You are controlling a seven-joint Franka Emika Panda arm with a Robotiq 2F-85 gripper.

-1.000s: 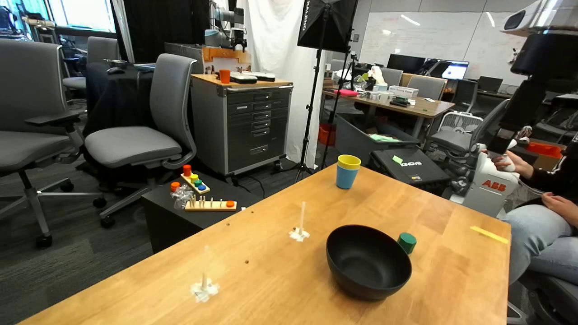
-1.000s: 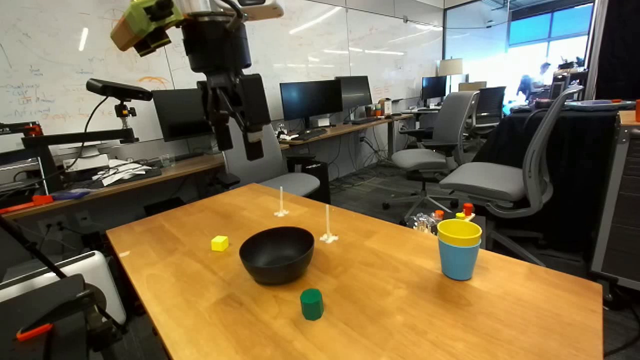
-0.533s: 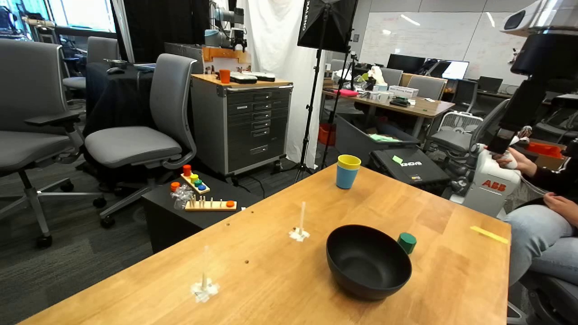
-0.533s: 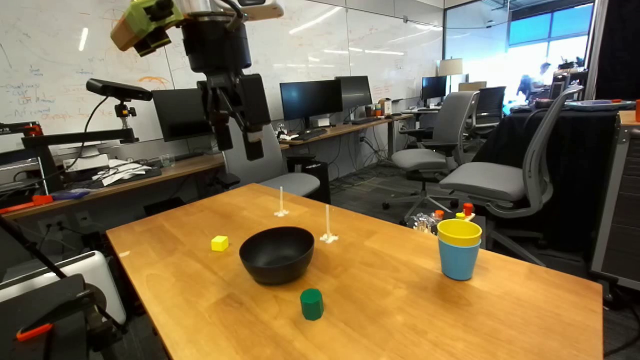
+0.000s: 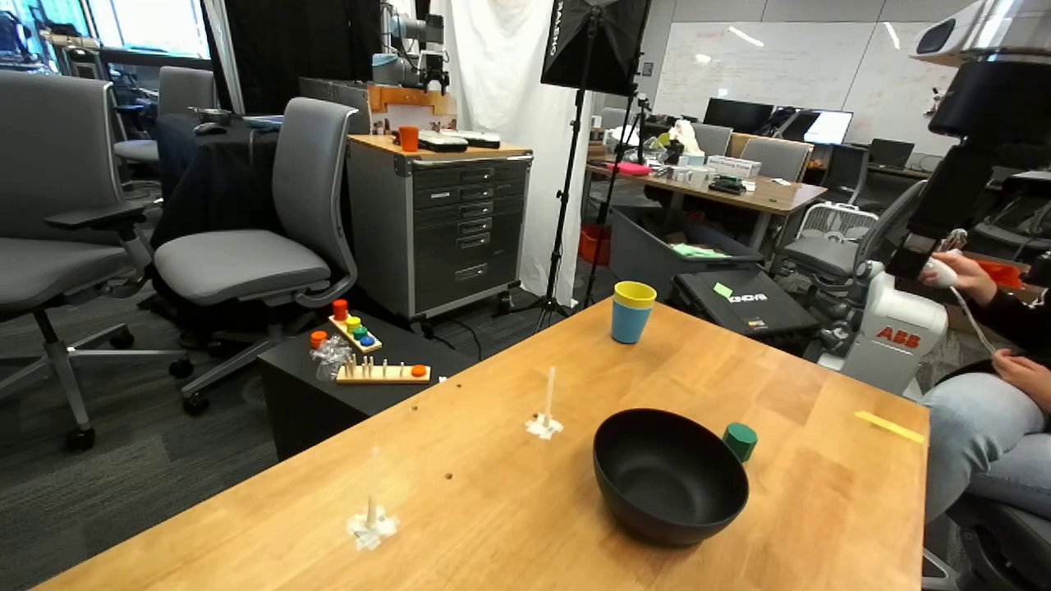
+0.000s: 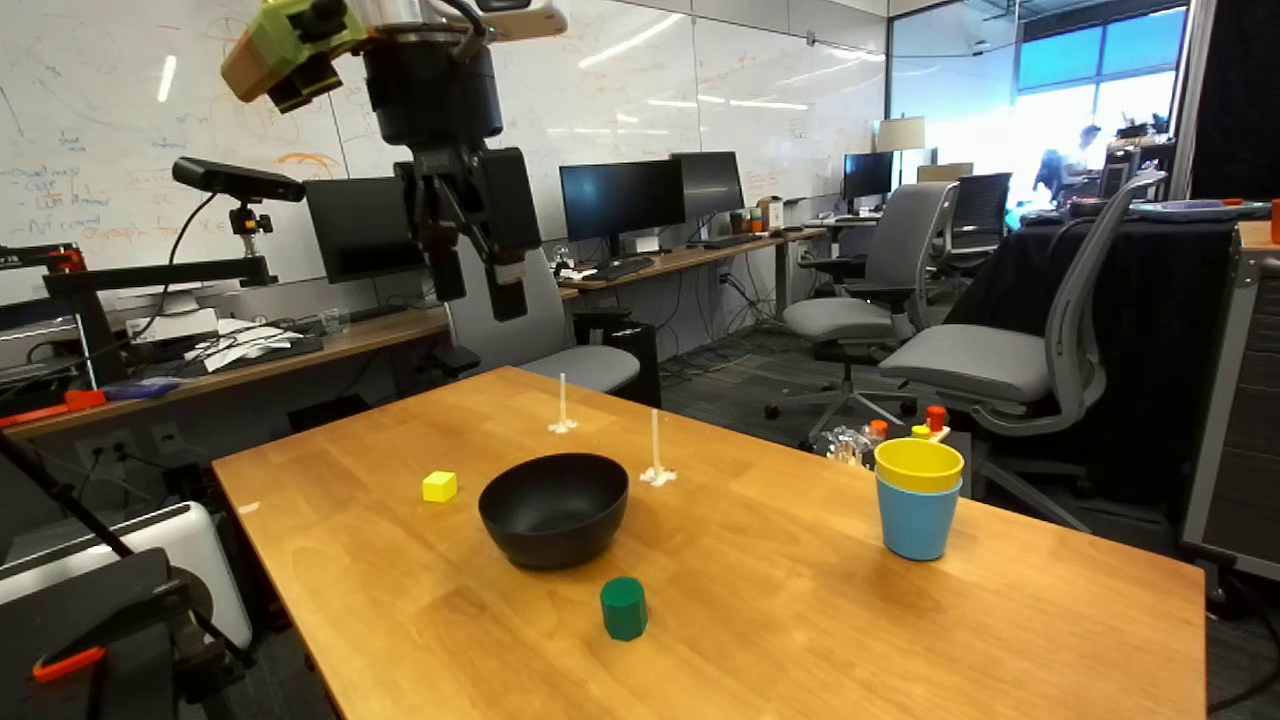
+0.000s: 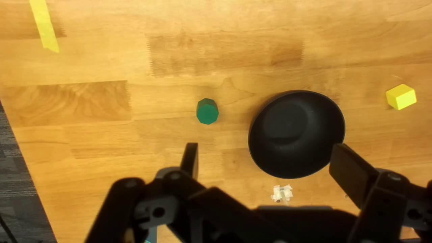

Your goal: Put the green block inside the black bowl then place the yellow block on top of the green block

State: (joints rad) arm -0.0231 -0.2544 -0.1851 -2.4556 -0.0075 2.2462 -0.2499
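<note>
The gripper [image 6: 479,292] hangs empty, spread wide, I'd guess to straddle the green block [image 7: 207,112], just past nine o'clock from the bowl [image 7: 297,138] in the wrist view.

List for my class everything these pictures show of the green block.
The green block is a small, plain dark green piece with flat side facets and a flat, many-sided top, more prism than cube; its material cannot be told. It stands upright on the wooden table, beside the black bowl and not in it, with a clear gap between them in the wrist view. Only the table touches it.
</note>
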